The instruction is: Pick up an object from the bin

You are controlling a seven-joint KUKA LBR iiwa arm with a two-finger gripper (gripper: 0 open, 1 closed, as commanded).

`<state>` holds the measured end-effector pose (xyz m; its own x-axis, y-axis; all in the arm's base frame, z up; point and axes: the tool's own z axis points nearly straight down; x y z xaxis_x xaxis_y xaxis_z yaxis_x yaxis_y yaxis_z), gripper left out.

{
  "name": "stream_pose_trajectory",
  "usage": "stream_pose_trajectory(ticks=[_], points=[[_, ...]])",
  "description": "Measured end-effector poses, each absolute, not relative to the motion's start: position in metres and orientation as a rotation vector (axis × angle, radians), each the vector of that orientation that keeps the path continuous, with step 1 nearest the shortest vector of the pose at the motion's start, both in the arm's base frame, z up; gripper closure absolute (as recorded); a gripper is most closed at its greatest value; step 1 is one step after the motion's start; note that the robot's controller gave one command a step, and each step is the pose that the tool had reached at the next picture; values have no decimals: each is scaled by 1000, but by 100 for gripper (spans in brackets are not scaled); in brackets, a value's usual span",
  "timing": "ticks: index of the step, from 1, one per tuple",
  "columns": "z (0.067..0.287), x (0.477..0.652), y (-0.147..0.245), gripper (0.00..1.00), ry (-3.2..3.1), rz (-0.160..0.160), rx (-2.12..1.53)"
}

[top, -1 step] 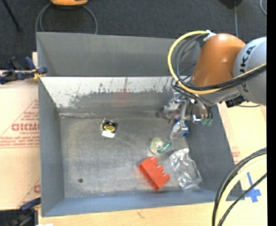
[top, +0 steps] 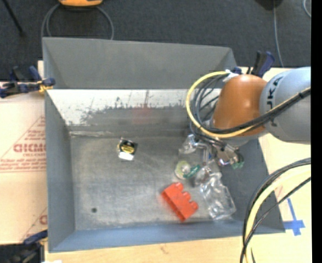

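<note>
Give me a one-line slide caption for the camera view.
Hand over a clear plastic piece and a green-white thing, red block beside, at the right of the bin.

Perhaps a pale disc point(top: 182, 170), right-centre.

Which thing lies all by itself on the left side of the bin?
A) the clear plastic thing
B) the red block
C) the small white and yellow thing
C: the small white and yellow thing lies alone at the left, while the red block and the clear plastic thing lie together at the right.
</note>
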<state>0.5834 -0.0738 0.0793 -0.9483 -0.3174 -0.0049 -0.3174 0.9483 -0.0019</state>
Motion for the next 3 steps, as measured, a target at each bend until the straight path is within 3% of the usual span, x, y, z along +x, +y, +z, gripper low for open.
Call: stream_pose_trajectory(ticks=[1, 2, 3], points=[[79, 554, -55, 0, 3108, -12, -213], [80, 553, -55, 100, 3119, -10, -217], [265, 544, -112, 100, 3112, -9, -334]])
